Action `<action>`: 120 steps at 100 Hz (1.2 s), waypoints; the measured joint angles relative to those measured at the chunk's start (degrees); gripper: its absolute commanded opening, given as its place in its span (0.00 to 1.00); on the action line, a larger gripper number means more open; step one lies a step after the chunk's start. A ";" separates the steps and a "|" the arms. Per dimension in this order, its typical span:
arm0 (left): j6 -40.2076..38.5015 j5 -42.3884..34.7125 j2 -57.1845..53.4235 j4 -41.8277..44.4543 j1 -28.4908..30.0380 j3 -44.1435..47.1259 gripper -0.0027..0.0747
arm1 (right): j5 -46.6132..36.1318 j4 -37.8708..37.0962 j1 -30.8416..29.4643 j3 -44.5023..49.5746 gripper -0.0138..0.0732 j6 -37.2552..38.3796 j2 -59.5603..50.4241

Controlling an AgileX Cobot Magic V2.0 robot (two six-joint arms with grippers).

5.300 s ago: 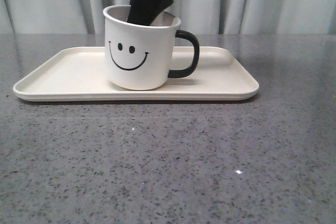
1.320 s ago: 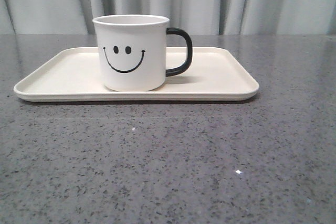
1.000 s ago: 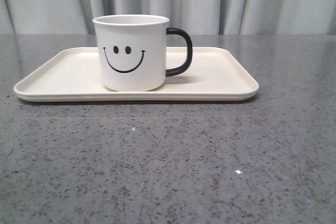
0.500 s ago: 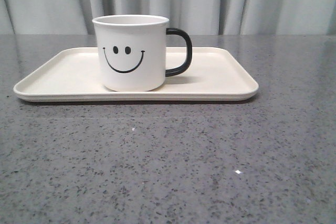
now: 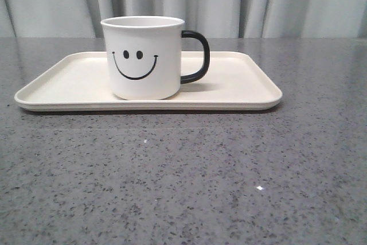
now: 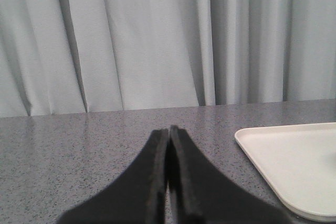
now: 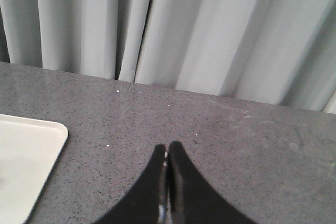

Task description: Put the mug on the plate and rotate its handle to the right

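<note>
The white mug (image 5: 144, 57) with a black smiley face stands upright on the cream plate (image 5: 241, 87), a little left of the plate's middle. Its black handle (image 5: 196, 55) points to the right. No gripper shows in the front view. My left gripper (image 6: 168, 129) is shut with nothing in it, over bare table, and a corner of the plate (image 6: 294, 163) lies off to one side of it. My right gripper (image 7: 168, 146) is shut and empty too, with another corner of the plate (image 7: 26, 156) beside it. Neither wrist view shows the mug.
The grey speckled table (image 5: 183, 176) stretches around the plate on all sides. A pale grey curtain (image 5: 241, 1) hangs behind the table's far edge.
The arm that reached into the mug 5.3 s ago has left the front view, and the mug now stands slightly further left. Nothing has moved over the last second.
</note>
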 measured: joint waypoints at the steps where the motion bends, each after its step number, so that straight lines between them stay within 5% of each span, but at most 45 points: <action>1: 0.00 0.00 0.00 0.00 0.00 0.00 0.01 | 0.00 0.00 0.00 0.00 0.03 0.00 0.00; 120: 0.00 0.00 0.00 0.00 0.00 0.00 0.01 | 0.00 -0.13 2.39 0.00 0.03 0.00 -1.29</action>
